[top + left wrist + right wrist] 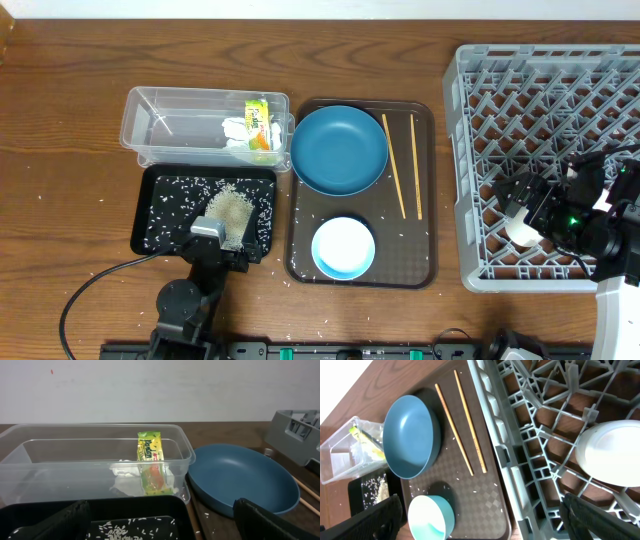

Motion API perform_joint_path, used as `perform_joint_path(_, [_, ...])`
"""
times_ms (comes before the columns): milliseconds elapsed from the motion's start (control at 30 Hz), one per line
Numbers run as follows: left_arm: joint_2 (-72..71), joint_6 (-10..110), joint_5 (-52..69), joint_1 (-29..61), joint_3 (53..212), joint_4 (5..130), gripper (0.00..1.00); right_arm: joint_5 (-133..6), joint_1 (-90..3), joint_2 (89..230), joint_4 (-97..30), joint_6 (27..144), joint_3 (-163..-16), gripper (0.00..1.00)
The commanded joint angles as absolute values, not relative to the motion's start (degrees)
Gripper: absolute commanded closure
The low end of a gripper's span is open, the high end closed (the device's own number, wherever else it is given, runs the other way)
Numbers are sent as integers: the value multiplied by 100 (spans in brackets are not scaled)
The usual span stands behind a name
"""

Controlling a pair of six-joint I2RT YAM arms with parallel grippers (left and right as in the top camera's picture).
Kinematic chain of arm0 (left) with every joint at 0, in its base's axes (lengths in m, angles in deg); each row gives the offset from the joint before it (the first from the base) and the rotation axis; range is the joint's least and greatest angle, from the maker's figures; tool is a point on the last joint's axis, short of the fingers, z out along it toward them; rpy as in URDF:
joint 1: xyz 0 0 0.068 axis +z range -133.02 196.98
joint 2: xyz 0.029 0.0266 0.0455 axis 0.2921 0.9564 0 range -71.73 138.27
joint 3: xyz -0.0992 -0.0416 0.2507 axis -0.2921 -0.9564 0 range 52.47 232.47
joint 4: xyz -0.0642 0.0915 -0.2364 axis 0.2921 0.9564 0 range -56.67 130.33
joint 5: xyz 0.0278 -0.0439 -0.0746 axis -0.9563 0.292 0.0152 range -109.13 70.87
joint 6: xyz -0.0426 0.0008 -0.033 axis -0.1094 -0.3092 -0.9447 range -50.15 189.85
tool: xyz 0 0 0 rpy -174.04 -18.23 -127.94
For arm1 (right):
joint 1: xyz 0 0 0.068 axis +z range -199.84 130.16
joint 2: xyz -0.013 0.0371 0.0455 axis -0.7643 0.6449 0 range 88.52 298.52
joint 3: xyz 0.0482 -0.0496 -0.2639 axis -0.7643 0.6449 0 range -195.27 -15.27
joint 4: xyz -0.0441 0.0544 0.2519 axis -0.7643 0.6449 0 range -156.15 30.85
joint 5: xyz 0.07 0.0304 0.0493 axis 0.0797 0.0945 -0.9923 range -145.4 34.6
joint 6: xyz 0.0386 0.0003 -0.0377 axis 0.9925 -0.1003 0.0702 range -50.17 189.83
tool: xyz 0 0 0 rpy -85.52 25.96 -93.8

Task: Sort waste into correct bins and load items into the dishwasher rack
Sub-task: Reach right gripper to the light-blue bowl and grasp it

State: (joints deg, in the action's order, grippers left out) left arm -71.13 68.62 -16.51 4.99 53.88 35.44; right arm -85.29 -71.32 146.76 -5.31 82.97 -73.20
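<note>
White cup [612, 452] rests in grey rack [489, 415], right claw [480, 512] spread.

On the wooden tabletop [60, 180] we see a clear tub [135, 130], black tray [150, 215], brown serving tray [425, 230], grey rack [465, 200] and stray rice grains [97, 272].

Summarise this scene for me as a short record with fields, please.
clear tub: wrapper and tissue inside
black tray: rice piled, more grains scattered
brown tray: plate, chopsticks, bowl
rack: white cup on the grid floor
left gripper: open, over the black tray
right gripper: open, over the rack
</note>
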Motion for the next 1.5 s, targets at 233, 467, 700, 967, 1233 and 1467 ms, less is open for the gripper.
perform_joint_path(233, [-7144,6940,-1724,541,5270,3713,7,-8628,-7086,14667,-627,8308,-7311,1])
perform_joint_path(467, [-7144,6940,-1724,541,5270,3713,7,-9345,-6913,14726,-1244,8728,-7287,5])
perform_joint_path(700, [-7144,6940,-1724,541,5270,3715,7,-8481,-4983,14990,-1351,8328,-7287,21])
perform_joint_path(967, [-7144,6940,-1724,541,5270,3713,7,-7259,-2393,15889,-1368,8767,-7287,32])
perform_joint_path(1233, [-7144,6940,-1724,541,5270,3713,7,-6953,-1495,17460,-1735,8979,-7287,56])
perform_joint_path(1467, [-7144,6940,-1724,541,5270,3713,6,-6951,-1361,18247,-1877,8940,-7287,59])
